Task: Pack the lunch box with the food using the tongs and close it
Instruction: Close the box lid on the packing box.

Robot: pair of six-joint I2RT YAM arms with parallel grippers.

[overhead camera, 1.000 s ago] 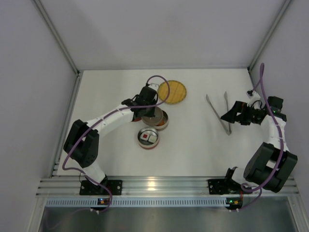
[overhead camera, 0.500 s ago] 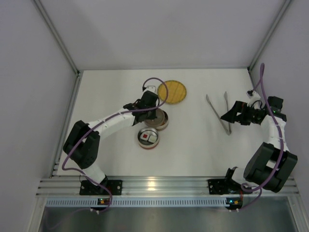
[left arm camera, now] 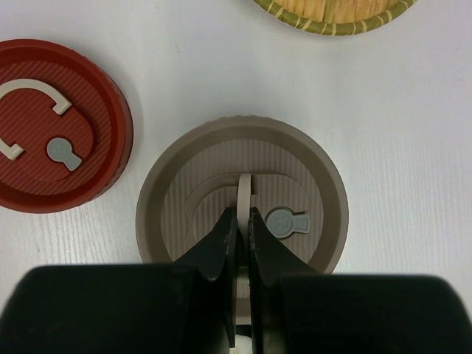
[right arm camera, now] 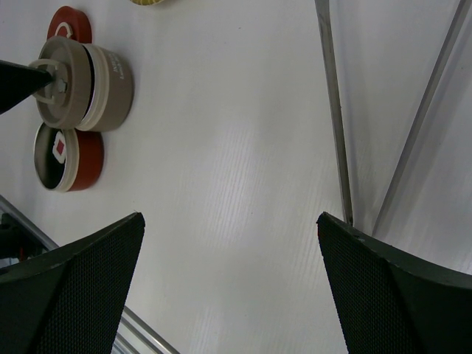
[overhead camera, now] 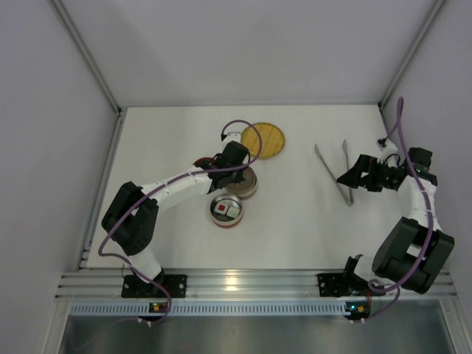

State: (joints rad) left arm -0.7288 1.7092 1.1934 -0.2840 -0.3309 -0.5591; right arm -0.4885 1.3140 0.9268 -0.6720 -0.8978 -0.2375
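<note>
Food (overhead camera: 226, 212), a white cube with a red top and a white cube beside it, lies in the open red tier (overhead camera: 226, 226) near the middle of the bench (overhead camera: 302, 236). From above, the beige tier (overhead camera: 247, 190) stands touching or just beside it at 1 o'clock. The beige lid (left arm camera: 240, 195) covers that tier. The left gripper (left arm camera: 241, 214) is pinched narrow on the lid's upright loop handle, probably because the thin loop is the only part that gives a centred hold for lowering the lid square. I cannot tell from the side whether the lid is fully seated, and no orange pieces show.

The red lid (left arm camera: 59, 136) lies flat at 10 o'clock from the beige tier, out of the way until the red tier needs it. The woven plate (overhead camera: 263, 140) sits at 1 o'clock, bare on the part that shows.

The tongs (overhead camera: 328, 169) lie well apart at 3 o'clock, their narrow V opening away from the arms. The right gripper (right arm camera: 228, 221) hangs beside them spread wide and holding nothing, so the packing tool looks done with and closing is the step in hand.
</note>
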